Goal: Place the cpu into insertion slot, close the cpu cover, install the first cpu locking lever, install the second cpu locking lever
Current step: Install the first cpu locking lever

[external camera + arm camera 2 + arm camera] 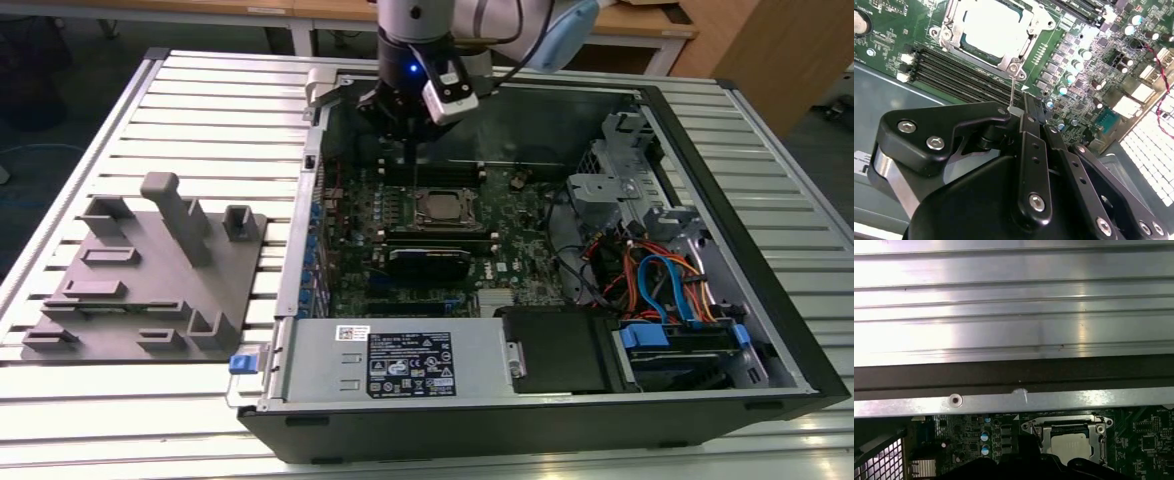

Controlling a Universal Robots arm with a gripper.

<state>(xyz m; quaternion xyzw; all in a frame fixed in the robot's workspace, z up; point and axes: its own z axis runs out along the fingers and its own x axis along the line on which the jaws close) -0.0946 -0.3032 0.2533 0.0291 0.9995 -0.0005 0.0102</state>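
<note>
So my gripper (1016,111) is down inside the open computer case (747,200), over the motherboard (521,255). It's pinched together on the free end of a thin wire locking lever (1012,90). In the second wrist view that lever runs from a screwed corner of the insertion slot (1015,68) straight to my tips.

The cpu (991,27) isn't in my grip at all. It's already seated in the slot, silver top facing up, with the cpu cover (1026,47) lying flat around it like a frame. In the exterior view the chip (438,207) sits near my gripper (410,160), a bit to the exterior view's right and toward the front of the case. The long black memory slots (954,75) lie right alongside the socket, on the side nearest me.

The first wrist view catches the chip (1070,446) in its frame (1036,432) too.

The case sits on a slatted metal table (200,110), and a grey fixture tray (147,290) lies well off to the exterior view's left.
</note>
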